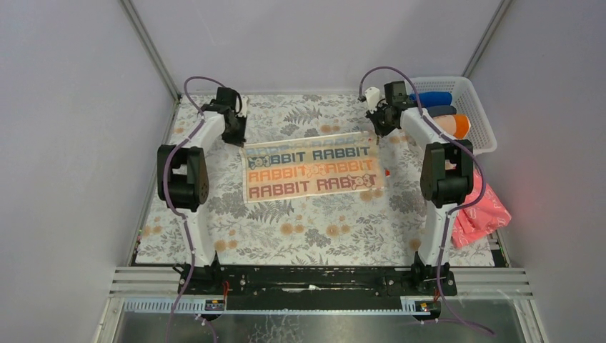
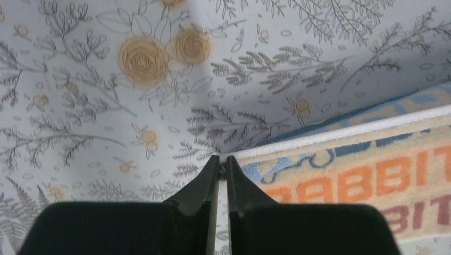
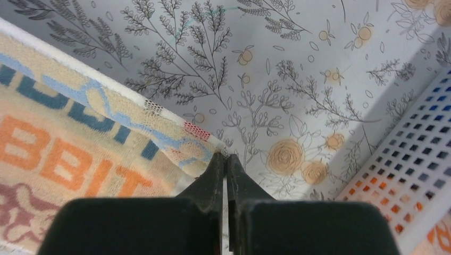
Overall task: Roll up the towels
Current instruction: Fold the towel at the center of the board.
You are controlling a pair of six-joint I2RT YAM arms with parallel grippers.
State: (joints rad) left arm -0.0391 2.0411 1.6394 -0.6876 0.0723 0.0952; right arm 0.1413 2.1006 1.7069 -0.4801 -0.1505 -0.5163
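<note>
L gripper (image 2: 223, 159), R gripper (image 3: 224, 155) pinched shut on towel (image 1: 311, 171) far corners; lift evenly, curl edge tight, straight.

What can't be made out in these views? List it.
- Wrist views: whether the left fingers and right fingers, shut at the RABBIT towel's far corners, pinch cloth; their tips cover it.
- Top view: inner ends of the blue roll, dark roll and orange roll in the basket; the right arm covers them.
- Top view: part of the pink cloth, behind the right arm.
</note>
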